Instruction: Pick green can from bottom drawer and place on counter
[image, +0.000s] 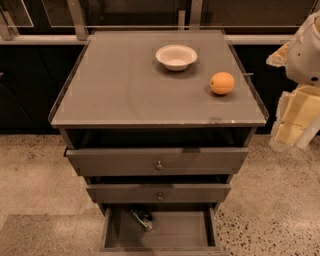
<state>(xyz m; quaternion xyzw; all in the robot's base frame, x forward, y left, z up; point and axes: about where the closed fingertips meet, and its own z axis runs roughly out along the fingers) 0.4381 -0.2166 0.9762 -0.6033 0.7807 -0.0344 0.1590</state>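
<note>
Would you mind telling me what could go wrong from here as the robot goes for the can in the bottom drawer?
The green can lies on its side at the back of the bottom drawer, right under the middle drawer front, so the pincer, off to the cabinet's right, may strike that overhang. A nudge could roll the can. On the counter, the orange might get knocked and roll.

A white bowl (176, 56) and an orange (222, 83) sit well apart; the knobbed top drawer (158, 161) and middle drawer (158, 193) seem slightly open
</note>
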